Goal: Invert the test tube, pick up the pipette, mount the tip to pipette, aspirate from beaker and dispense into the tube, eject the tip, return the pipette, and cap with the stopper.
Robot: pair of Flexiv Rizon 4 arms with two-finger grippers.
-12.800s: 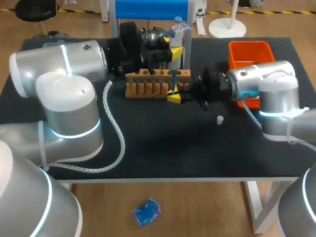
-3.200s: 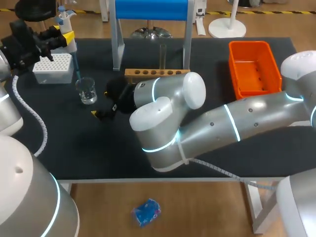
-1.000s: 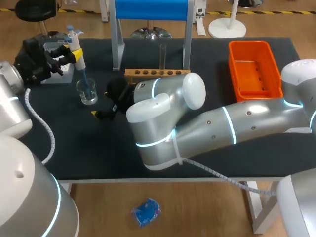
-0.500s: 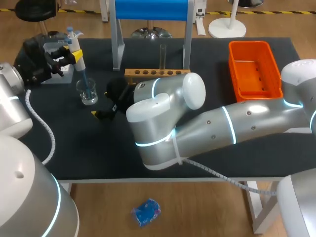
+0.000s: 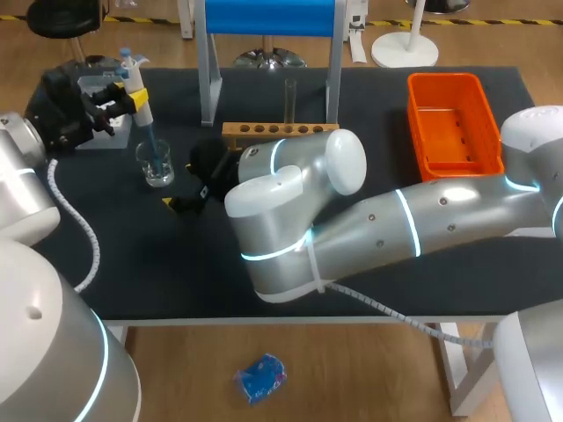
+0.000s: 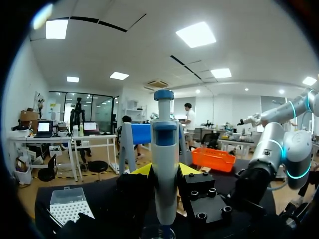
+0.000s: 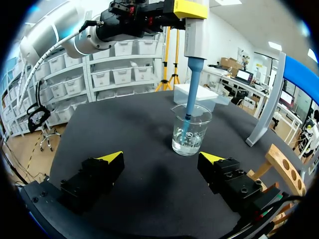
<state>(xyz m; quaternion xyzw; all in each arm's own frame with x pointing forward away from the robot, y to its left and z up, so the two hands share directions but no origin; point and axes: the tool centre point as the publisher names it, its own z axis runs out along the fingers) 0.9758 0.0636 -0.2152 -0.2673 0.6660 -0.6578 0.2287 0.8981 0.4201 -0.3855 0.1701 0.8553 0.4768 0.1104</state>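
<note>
Head view: left gripper (image 5: 130,95) grasps pipette (image 5: 138,81), tip (image 5: 149,145) dipped in beaker (image 5: 157,167). Right gripper (image 7: 160,158) spread apart, empty, facing beaker.

The left arm (image 5: 22,176) is coming in from the left side, with its wrist lying level over the far left part of the table (image 5: 378,105). The left gripper (image 5: 128,91) is holding a pipette (image 5: 138,86) upright, one yellow-tipped finger pressing on each side of its body. The right arm (image 5: 422,220) is stretching in from the right side and past the middle, its thick elbow bulging toward the front edge. The right gripper (image 7: 160,158) is hanging low over the tabletop, pointing left, with its two fingers standing wide apart.
</note>
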